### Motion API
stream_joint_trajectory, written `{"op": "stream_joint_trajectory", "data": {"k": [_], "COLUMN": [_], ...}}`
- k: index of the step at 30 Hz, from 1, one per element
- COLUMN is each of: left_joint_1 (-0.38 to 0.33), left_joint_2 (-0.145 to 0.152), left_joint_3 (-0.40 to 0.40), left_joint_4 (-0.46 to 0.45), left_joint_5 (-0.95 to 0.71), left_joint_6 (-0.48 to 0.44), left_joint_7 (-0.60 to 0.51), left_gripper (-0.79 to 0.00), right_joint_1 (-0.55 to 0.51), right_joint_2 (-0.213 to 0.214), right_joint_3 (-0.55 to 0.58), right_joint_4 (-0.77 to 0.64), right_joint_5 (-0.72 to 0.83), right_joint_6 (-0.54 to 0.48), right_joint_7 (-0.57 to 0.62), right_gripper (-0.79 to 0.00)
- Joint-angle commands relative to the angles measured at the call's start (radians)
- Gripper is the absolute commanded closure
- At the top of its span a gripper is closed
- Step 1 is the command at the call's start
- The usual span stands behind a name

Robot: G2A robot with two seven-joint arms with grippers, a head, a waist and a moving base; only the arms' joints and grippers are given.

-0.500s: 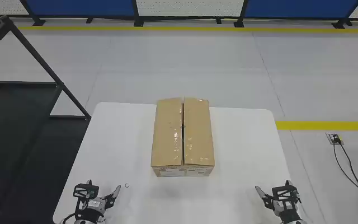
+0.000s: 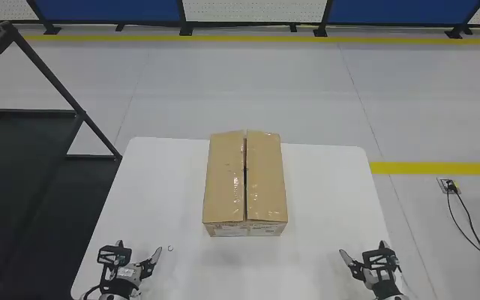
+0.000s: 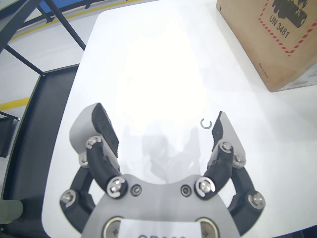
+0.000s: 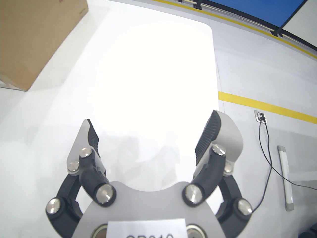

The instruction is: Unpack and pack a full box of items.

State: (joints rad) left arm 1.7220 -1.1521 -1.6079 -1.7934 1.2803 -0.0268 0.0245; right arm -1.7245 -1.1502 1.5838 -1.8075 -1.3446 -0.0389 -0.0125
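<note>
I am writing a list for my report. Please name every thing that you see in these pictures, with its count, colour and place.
box: 1, brown cardboard, flaps folded shut with a gap between them, in the middle of the table
table: 1, white, under the box
ring: 1, small, grey, C-shaped, on the table by the left gripper
rack: 1, black, beside the table on the robot's left
panels: several, blue, at the far side of the room
floor lines: 2, yellow, one along the panels, one on the robot's right
socket: 1, grey, in the floor on the robot's right, with a black cable
left gripper: 1, fingers open, empty, over the table's near edge
right gripper: 1, fingers open, empty, over the table's near edge
</note>
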Motion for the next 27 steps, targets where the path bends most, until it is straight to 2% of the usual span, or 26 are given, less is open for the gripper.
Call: {"op": "stream_joint_trajectory", "data": {"k": [1, 7, 14, 27], "left_joint_1": [0.001, -0.010, -0.043, -0.044], "left_joint_2": [0.000, -0.001, -0.008, -0.008], "left_joint_3": [-0.020, -0.037, -0.025, -0.018], "left_joint_4": [0.000, -0.020, -0.063, -0.072], "left_joint_5": [-0.039, -0.048, -0.059, -0.061], "left_joint_6": [-0.030, -0.048, -0.037, -0.050], "left_joint_7": [0.027, 0.082, 0.126, 0.121], "left_gripper": [-0.785, -0.785, -0.785, -0.785], "right_joint_1": [0.003, 0.003, -0.006, -0.009], "right_joint_2": [0.000, -0.002, -0.007, -0.007], "right_joint_3": [-0.009, -0.019, -0.005, 0.000], "right_joint_4": [-0.007, -0.045, -0.138, -0.161], "right_joint_5": [-0.026, -0.044, 0.032, 0.044], "right_joint_6": [-0.013, -0.033, -0.042, -0.047], "right_joint_7": [-0.007, -0.026, -0.047, -0.036], "right_gripper": [-0.785, -0.785, -0.785, -0.785]}}
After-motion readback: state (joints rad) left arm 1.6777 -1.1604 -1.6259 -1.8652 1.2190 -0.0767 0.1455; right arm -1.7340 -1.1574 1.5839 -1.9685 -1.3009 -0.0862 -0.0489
